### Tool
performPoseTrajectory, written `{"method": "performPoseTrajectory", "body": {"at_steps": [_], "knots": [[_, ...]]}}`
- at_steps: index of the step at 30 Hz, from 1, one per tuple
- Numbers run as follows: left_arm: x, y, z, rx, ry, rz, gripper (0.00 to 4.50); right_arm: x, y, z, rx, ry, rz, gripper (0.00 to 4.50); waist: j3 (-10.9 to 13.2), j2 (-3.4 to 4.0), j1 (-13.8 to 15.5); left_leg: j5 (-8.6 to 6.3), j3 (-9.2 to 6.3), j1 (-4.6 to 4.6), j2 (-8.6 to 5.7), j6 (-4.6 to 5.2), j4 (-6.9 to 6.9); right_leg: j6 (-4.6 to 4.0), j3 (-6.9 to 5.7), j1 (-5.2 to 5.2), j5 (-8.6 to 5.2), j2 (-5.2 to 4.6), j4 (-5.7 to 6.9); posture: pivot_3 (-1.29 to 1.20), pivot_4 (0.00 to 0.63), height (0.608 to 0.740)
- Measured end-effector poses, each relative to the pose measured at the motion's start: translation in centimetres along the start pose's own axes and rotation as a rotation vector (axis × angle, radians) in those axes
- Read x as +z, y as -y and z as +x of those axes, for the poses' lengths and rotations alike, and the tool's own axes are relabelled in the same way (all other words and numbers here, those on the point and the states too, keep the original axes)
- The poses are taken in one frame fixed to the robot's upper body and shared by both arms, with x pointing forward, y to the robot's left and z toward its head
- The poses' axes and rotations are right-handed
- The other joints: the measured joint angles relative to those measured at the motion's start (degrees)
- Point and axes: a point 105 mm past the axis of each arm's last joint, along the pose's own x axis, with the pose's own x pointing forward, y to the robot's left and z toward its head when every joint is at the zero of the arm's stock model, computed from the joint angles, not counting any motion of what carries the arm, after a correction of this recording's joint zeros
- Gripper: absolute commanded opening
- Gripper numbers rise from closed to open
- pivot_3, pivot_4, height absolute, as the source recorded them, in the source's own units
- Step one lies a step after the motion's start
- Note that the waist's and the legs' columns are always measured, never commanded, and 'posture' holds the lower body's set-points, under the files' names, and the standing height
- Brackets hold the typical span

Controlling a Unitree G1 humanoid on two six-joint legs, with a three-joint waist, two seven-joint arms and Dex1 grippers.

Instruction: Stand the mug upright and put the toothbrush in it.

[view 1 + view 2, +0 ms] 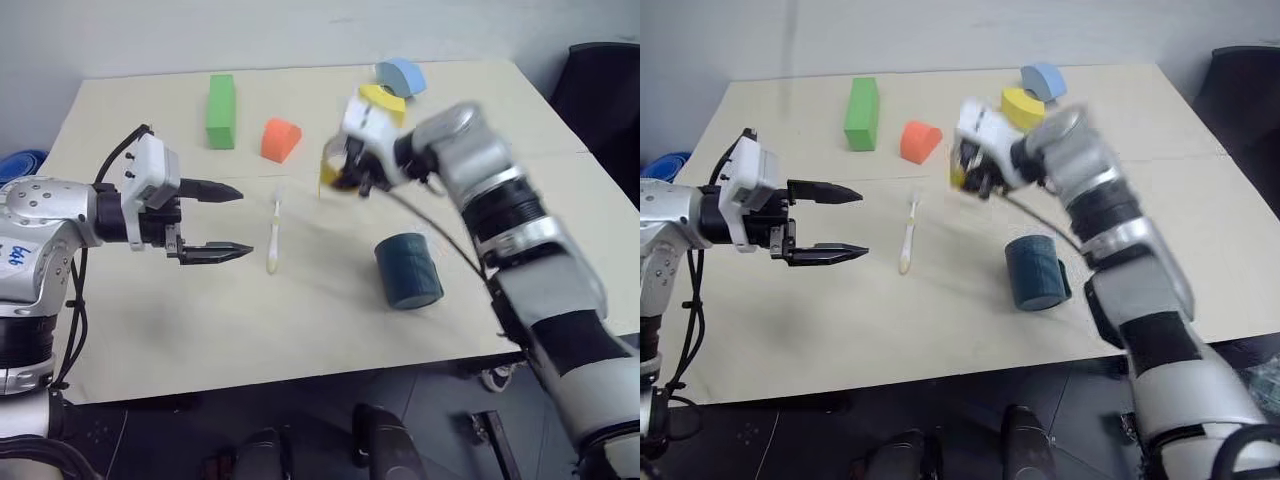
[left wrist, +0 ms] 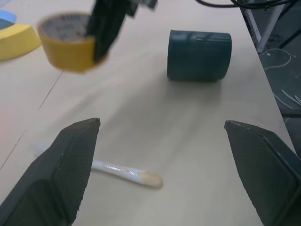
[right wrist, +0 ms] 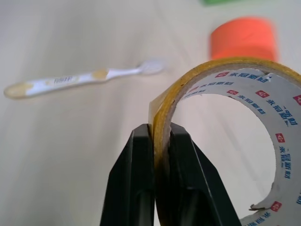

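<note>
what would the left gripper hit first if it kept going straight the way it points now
Probably the mug, standing straight ahead of the open left gripper. The toothbrush lies lower on the table, likely passed over; depth is uncertain.

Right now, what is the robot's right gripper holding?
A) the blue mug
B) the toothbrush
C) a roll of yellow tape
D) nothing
C: the right gripper pinches the wall of the yellow tape roll, lifted off the table, while the toothbrush and mug sit on it.
</note>
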Motion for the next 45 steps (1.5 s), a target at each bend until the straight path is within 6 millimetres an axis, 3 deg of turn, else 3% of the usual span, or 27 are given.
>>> {"method": "performPoseTrajectory", "body": {"at_steps": [4,5,6,7,9,11,14,15,17,20,26,29,32,35,37,39,40,45], "knots": [[0.1,0.2,0.5,-0.017,0.024,-0.022,4.5,-3.3,2.1,-6.0,-0.139,-0.049,0.045,0.04,0.0,-0.04,1.2,0.0,-0.02,-0.02,-0.02,0.01,-0.04,0.0,-0.05,0.04,0.0,-0.02,-0.07,0.0,0.15,0.74],[0.2,0.3,0.7,-0.026,0.033,-0.033,4.5,-4.7,2.2,-7.3,-0.17,-0.078,0.069,0.04,0.0,-0.06,1.5,0.0,-0.01,-0.04,-0.02,0.01,-0.03,0.0,-0.05,0.04,0.0,-0.04,-0.09,0.0,0.15,0.74],[0.9,0.6,1.4,-0.053,0.071,-0.039,4.5,-7.9,2.1,-10.1,-0.232,-0.135,0.136,0.04,0.0,-0.06,2.6,0.0,-0.04,-0.13,-0.01,0.01,0.01,0.0,-0.1,0.04,0.0,-0.04,-0.15,0.0,0.15,0.74],[1.5,1.1,1.8,-0.085,0.102,-0.047,4.5,-11.7,1.7,-13.3,-0.306,-0.21,0.241,0.04,0.0,-0.09,3.3,-0.01,-0.1,-0.2,-0.03,0.01,0.05,0.0,-0.15,0.03,0.0,-0.07,-0.15,0.0,0.15,0.74],[2.2,1.6,2.2,-0.125,0.137,-0.068,4.5,-16.2,0.2,-18.1,-0.437,-0.31,0.409,0.04,0.0,-0.07,4.0,-0.01,0.13,-0.2,-0.03,0.03,0.16,0.0,-0.03,-0.03,0.0,-0.07,-0.16,0.0,0.15,0.74],[3.3,2.5,3.3,-0.188,0.182,-0.066,4.5,-17.8,-1.8,-20.6,-0.524,-0.338,0.467,0.04,0.0,-0.05,4.1,0.01,0.23,-0.09,0.02,0.02,0.22,0.0,0.05,0.0,0.0,-0.04,-0.07,0.0,0.15,0.74],[4.3,3.8,4.6,-0.281,0.214,-0.04,4.5,-20.6,-5.2,-22.4,-0.606,-0.389,0.576,0.04,0.0,-0.03,4.1,0.04,0.42,0.24,0.04,0.05,0.38,0.0,0.3,0.26,0.0,-0.02,0.0,0.0,0.15,0.74],[4.6,4.2,4.9,-0.313,0.221,-0.027,4.5,-22.0,-7.1,-22.3,-0.622,-0.395,0.643,0.04,0.0,-0.02,3.9,0.04,0.43,0.36,0.04,0.06,0.51,-0.01,0.34,0.46,0.0,-0.01,-0.06,0.0,0.15,0.74],[4.8,4.4,5.3,-0.332,0.222,-0.024,4.5,-22.5,-7.8,-22.2,-0.629,-0.393,0.671,0.04,0.0,0.07,3.8,0.05,0.59,0.36,-0.01,0.11,0.56,-0.01,0.54,0.47,-0.01,-0.01,-0.2,0.0,0.15,0.74],[5.1,4.4,6.0,-0.373,0.234,-0.005,4.5,-23.3,-8.8,-21.8,-0.669,-0.387,0.693,1.01,0.0,0.09,4.2,0.04,0.47,0.33,-0.03,0.14,0.67,-0.01,0.5,0.58,-0.01,0.0,-0.25,0.0,0.15,0.74],[5.1,4.2,6.6,-0.396,0.229,0.006,4.5,-23.5,-8.4,-22.1,-0.727,-0.35,0.702,2.89,0.0,0.09,4.5,0.04,0.31,0.25,-0.05,0.15,0.66,-0.01,0.39,0.61,-0.01,0.0,-0.29,0.0,0.15,0.74],[5.0,4.3,6.7,-0.409,0.22,0.012,4.5,-23.5,-8.6,-23.2,-0.726,-0.413,0.685,2.89,0.0,0.16,4.8,0.03,0.26,0.19,-0.09,0.17,0.65,-0.01,0.37,0.6,-0.01,-0.01,-0.34,0.0,0.15,0.74],[4.8,4.3,6.5,-0.402,0.209,0.017,4.5,-17.6,-5.6,-23.7,-0.749,-0.262,0.649,2.89,0.0,0.16,4.1,0.03,0.28,0.26,-0.04,0.19,0.69,-0.01,0.43,0.64,-0.01,0.0,-0.38,0.0,0.15,0.74],[4.7,4.4,6.6,-0.403,0.211,0.017,4.5,-12.7,-4.8,-21.4,-0.678,-0.102,0.627,2.89,-0.1,0.1,3.7,-0.01,0.05,0.31,0.11,0.1,0.68,-0.02,0.3,0.66,-0.01,0.1,-0.16,0.0,0.15,0.74],[4.6,4.4,6.7,-0.395,0.212,0.014,4.5,-12.4,-5.7,-17.9,-0.561,-0.092,0.68,2.54,-0.1,-0.01,3.9,-0.04,-0.09,0.19,0.11,0.06,0.69,-0.02,0.18,0.65,-0.01,0.13,-0.2,0.0,0.15,0.74],[4.5,4.3,6.8,-0.385,0.211,0.009,4.5,-13.5,-6.9,-14.5,-0.461,-0.132,0.741,1.98,-0.1,0.01,4.5,-0.04,-0.21,0.04,-0.06,0.08,0.7,-0.01,0.18,0.62,-0.01,0.04,-0.22,0.0,0.15,0.74],[4.5,4.3,6.8,-0.382,0.211,0.009,4.5,-13.6,-7.1,-13.9,-0.447,-0.143,0.745,1.68,-0.1,0.02,4.9,-0.06,-0.23,0.02,-0.08,0.11,0.71,-0.01,0.17,0.62,-0.01,0.03,-0.22,0.0,0.15,0.74],[4.5,4.1,6.8,-0.356,0.211,0.012,4.5,-14.9,-7.3,-12.8,-0.447,-0.216,0.758,1.68,-0.1,0.01,5.7,-0.08,-0.3,-0.01,-0.1,0.15,0.74,0.01,0.13,0.73,0.01,0.03,-0.36,0.0,0.15,0.74]]}}
